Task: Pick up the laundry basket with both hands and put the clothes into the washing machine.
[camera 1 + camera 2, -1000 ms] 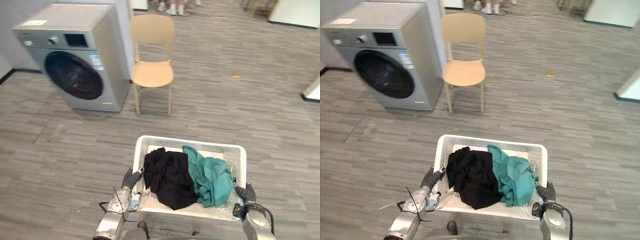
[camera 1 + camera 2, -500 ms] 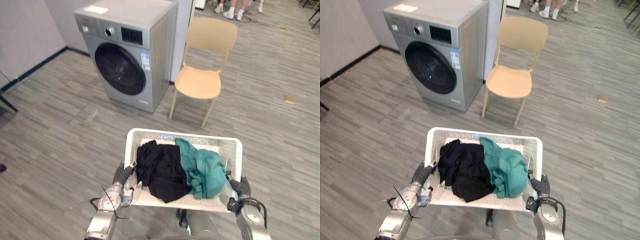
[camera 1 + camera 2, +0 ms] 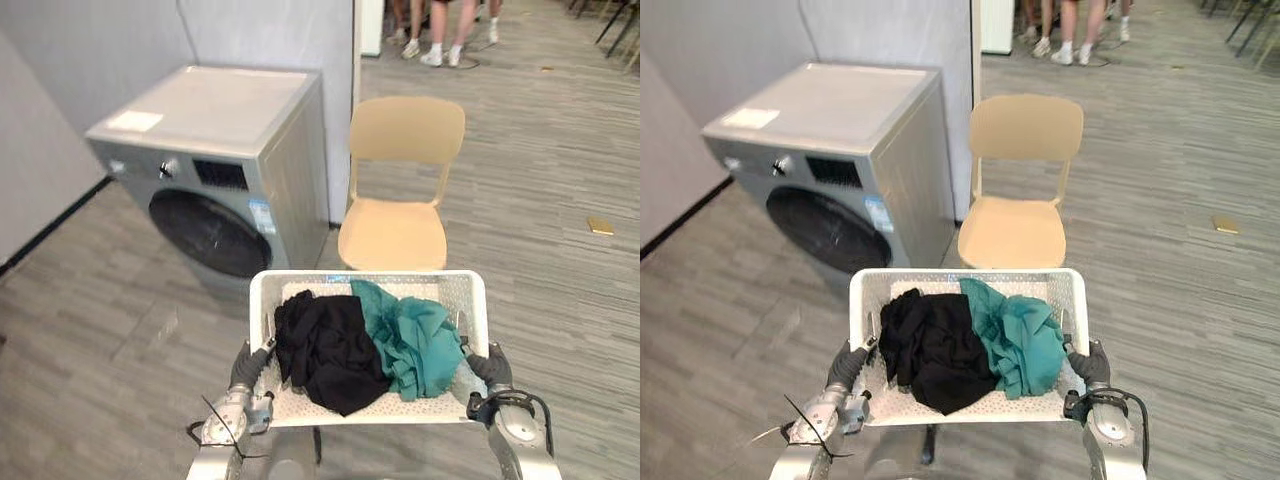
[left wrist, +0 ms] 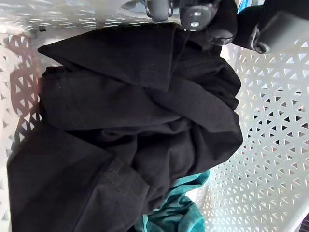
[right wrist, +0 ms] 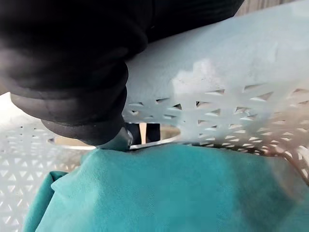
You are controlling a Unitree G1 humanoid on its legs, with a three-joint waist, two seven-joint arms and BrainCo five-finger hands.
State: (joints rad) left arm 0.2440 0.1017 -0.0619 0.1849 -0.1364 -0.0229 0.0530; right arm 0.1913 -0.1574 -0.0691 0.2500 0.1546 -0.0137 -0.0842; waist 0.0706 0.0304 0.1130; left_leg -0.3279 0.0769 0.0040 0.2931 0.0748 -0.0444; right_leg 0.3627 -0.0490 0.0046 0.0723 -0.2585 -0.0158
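Observation:
A white perforated laundry basket (image 3: pixel 365 279) hangs in front of me, off the floor, held at both short sides. My left hand (image 3: pixel 245 368) is curled over its left rim, its fingers (image 4: pixel 193 12) hooked inside above a crumpled black garment (image 3: pixel 325 345). My right hand (image 3: pixel 490 367) clasps the right rim (image 5: pixel 217 77), beside a teal garment (image 3: pixel 415 335) that lies against the black one. Just beyond the basket stands the grey washing machine (image 3: pixel 215 150), its round dark door (image 3: pixel 205 232) shut.
A beige chair (image 3: pixel 398 200) stands right of the washing machine, directly behind the basket's far rim. A grey wall runs behind the machine. People's legs (image 3: pixel 440 30) show at the far end of the wood-pattern floor. A small yellow scrap (image 3: pixel 601 227) lies at right.
The camera has moved closer to the washing machine and chair, which now stand just past the basket. Both hands keep the same hold on the basket; the clothes lie as before.

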